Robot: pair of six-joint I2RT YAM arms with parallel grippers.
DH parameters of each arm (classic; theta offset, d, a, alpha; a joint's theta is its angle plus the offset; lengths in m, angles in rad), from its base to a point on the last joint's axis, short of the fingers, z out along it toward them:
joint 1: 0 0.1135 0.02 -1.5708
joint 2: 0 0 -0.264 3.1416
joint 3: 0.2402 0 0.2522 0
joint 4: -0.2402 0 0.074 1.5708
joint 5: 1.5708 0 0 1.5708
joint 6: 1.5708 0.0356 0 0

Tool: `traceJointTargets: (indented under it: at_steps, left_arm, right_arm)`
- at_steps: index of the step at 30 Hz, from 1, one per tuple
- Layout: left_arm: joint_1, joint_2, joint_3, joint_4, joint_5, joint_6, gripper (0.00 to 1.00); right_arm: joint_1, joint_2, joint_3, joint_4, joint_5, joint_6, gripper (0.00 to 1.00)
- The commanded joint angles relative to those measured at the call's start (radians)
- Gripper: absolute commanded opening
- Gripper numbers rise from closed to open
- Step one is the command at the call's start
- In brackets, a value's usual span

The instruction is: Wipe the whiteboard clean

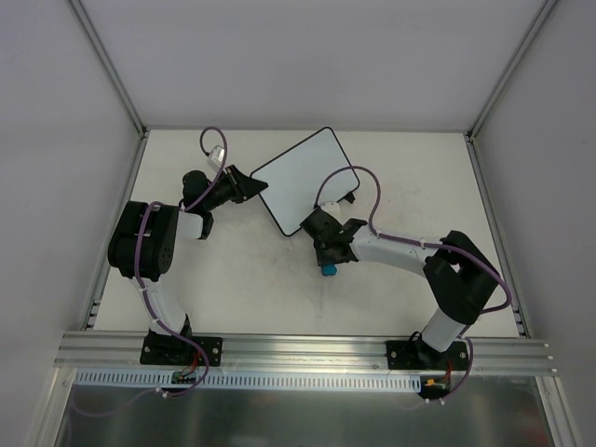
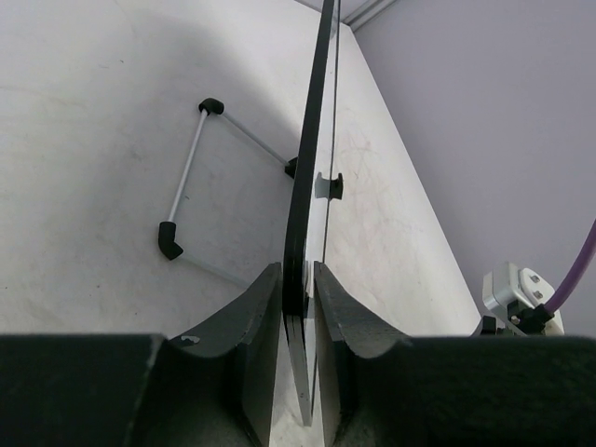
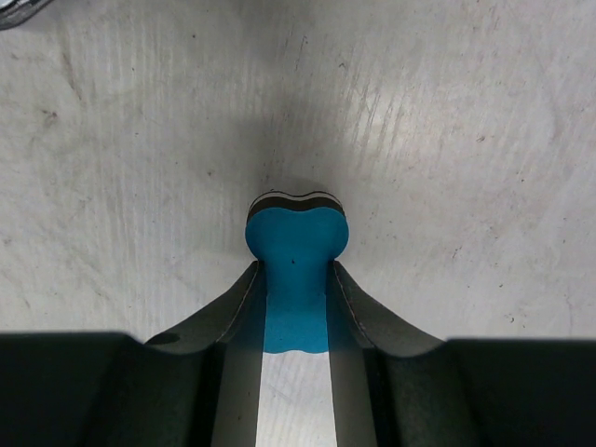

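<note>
Two tools are both occupied. The left tool (image 2: pixel 298 279) is clamped on the left edge of the whiteboard (image 1: pixel 305 177), which sits mid-way across the table (image 1: pixel 233 279), its long axis running near-left to far-right. The right tool (image 3: pixel 295 275) pinches a blue eraser (image 3: pixel 296 240) low over the surface. The board lies just beyond the eraser, slightly left, so the right arm likely reaches forward onto its face.

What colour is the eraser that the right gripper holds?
The eraser is blue with a dark far edge; the right wrist view shows it best.
</note>
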Motion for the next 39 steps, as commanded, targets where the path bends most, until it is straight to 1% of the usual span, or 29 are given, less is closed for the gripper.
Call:
traceJointTargets:
  at_steps: [1, 4, 6, 7, 9, 10, 11, 13, 18, 20, 21, 23, 24, 25, 26, 27, 29, 30, 31, 35, 39]
  left_arm:
    - [-0.011, -0.028, 0.000, 0.038, 0.027, 0.031, 0.22]
    - [-0.009, -0.028, -0.002, 0.038, 0.024, 0.031, 0.26]
    - [-0.009, -0.032, -0.006, 0.038, 0.020, 0.033, 0.30]
    - [-0.009, -0.032, -0.006, 0.038, 0.020, 0.033, 0.31]
    - [-0.009, -0.038, -0.010, 0.037, 0.018, 0.034, 0.34]
    - [-0.008, -0.038, -0.011, 0.037, 0.017, 0.034, 0.37]
    - [-0.008, -0.043, -0.011, 0.031, 0.015, 0.036, 0.38]
    - [-0.006, -0.046, -0.013, 0.025, 0.012, 0.037, 0.43]
    - [0.000, -0.058, -0.016, 0.014, 0.004, 0.040, 0.47]
    - [0.001, -0.063, -0.020, 0.012, 0.001, 0.042, 0.48]
    - [0.003, -0.066, -0.022, 0.009, 0.000, 0.043, 0.53]
    - [0.005, -0.070, -0.025, 0.005, -0.008, 0.046, 0.57]
    - [0.005, -0.071, -0.025, 0.003, -0.008, 0.048, 0.63]
    - [0.005, -0.072, -0.026, 0.000, -0.011, 0.049, 0.66]
    - [0.006, -0.075, -0.028, -0.003, -0.016, 0.051, 0.75]
    - [0.006, -0.077, -0.029, -0.005, -0.017, 0.052, 0.81]
    - [0.008, -0.080, -0.031, -0.011, -0.017, 0.052, 0.88]
    - [0.009, -0.081, -0.031, -0.012, -0.017, 0.054, 0.95]
    - [0.011, -0.084, -0.037, -0.012, -0.017, 0.054, 0.99]
    - [0.015, -0.124, -0.054, -0.047, -0.039, 0.078, 0.99]
    - [0.018, -0.179, -0.075, -0.118, -0.080, 0.115, 0.99]
  right_arm:
    - [0.014, -0.011, -0.009, -0.023, 0.046, 0.035, 0.13]
    - [0.014, -0.008, -0.015, -0.015, 0.041, 0.035, 0.29]
    - [0.015, -0.008, -0.021, -0.004, 0.034, 0.038, 0.36]
    - [0.014, -0.008, -0.021, 0.000, 0.031, 0.038, 0.44]
    - [0.015, -0.010, -0.024, 0.002, 0.031, 0.041, 0.53]
    - [0.017, -0.010, -0.024, 0.003, 0.031, 0.043, 0.63]
    - [0.017, -0.011, -0.024, 0.002, 0.032, 0.043, 0.67]
    - [0.018, -0.016, -0.024, 0.000, 0.035, 0.041, 0.74]
    - [0.018, -0.033, -0.024, 0.000, 0.044, 0.041, 0.81]
    - [0.017, -0.039, -0.024, 0.000, 0.048, 0.035, 0.87]
    - [0.017, -0.043, -0.024, 0.002, 0.043, 0.027, 0.89]
    - [0.017, -0.057, -0.026, 0.000, 0.044, 0.012, 0.97]
    - [0.015, -0.066, -0.029, 0.002, 0.046, 0.007, 0.99]
    - [0.017, -0.082, -0.032, 0.000, 0.049, 0.001, 0.99]
    - [0.017, -0.092, -0.033, -0.001, 0.051, -0.003, 0.99]
    - [0.017, -0.103, -0.036, 0.000, 0.057, -0.009, 0.99]
    - [0.017, -0.137, -0.044, -0.001, 0.061, -0.019, 0.99]
    - [0.017, -0.148, -0.047, -0.001, 0.067, -0.025, 0.99]
    - [0.017, -0.174, -0.052, -0.001, 0.067, -0.031, 0.99]
    - [0.017, -0.227, -0.070, 0.000, 0.071, -0.055, 0.99]
    - [0.017, -0.313, -0.079, -0.014, 0.081, -0.085, 0.99]
